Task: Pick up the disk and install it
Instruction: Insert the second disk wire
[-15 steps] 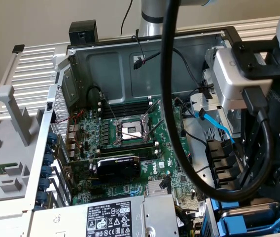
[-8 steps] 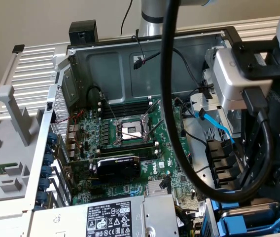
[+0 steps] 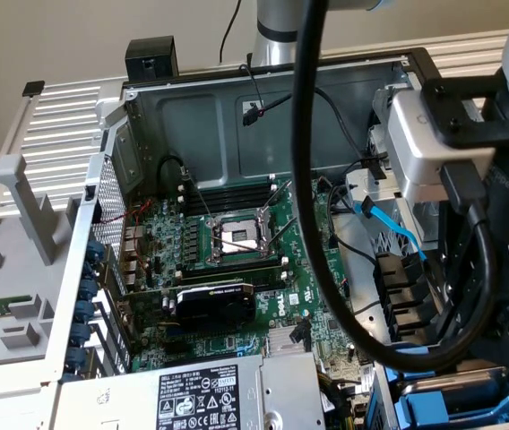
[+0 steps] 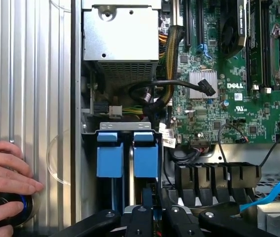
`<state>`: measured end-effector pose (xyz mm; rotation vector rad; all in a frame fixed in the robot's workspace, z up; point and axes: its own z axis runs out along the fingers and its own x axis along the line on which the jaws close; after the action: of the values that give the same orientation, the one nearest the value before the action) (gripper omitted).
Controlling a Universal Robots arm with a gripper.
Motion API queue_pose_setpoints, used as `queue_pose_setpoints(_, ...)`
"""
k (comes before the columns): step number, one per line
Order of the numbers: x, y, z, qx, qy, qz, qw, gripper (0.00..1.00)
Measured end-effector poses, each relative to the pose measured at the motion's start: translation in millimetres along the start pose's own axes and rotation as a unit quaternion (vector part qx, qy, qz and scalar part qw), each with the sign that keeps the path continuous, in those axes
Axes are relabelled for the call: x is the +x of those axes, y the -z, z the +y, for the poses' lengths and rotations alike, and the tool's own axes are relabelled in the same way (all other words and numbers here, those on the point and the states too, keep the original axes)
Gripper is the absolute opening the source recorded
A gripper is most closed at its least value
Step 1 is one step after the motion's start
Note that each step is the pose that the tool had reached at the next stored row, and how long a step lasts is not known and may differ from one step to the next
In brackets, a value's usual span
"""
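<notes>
Beige wall behind, and we're looking into an open PC case (image 3: 263,98) lying on a ribbed grey surface (image 3: 66,125). Counts from the exterior view: one green motherboard (image 3: 237,269) with one empty CPU socket (image 3: 238,237), one black graphics card (image 3: 214,302) below it, one grey power supply (image 3: 210,394) with a black-and-white label at the near edge, one blue SATA cable (image 3: 393,228) toward the exterior view's right. We see one arm (image 3: 505,179) with thick black cabling looped in front of it. In the wrist view we count two blue carrier tabs (image 4: 127,154) side by side in the drive bay, one black plastic bracket (image 4: 219,178) with several slots beside them, one Dell heatsink (image 4: 202,83) on the board. One person's hand (image 4: 4,173) rests on the ribbed surface outside the case, fingers on a black round knob (image 4: 4,210) with a blue ring. The disk (image 3: 470,394) sits in its blue carrier at the exterior view's lower right, directly under the arm. The gripper (image 4: 155,217) is down at the top of the bay, black fingers nearly together, just a narrow gap. We can't tell whether they have hold of the disk or anything else; contact point is hidden.
</notes>
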<state>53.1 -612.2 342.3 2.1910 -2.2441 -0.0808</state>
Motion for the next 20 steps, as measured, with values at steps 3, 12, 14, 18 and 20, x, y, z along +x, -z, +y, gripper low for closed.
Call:
queue_pose_setpoints(3, 0.2, 0.0, 0.2, 0.0005, 0.0, -0.0011, 1.0, 0.16)
queue_pose_setpoints(12, 1.7, -0.8, 0.8, 0.0021, 0.0, -0.0014, 1.0, 0.16)
queue_pose_setpoints(14, 1.9, -0.8, 0.8, 0.0022, 0.0, -0.0014, 1.0, 0.16)
queue_pose_setpoints(18, 2.3, -0.9, 0.8, 0.0023, 0.0, -0.0015, 1.0, 0.16)
queue_pose_setpoints(20, 2.4, -0.9, 0.6, 0.0023, 0.0, -0.0015, 1.0, 0.16)
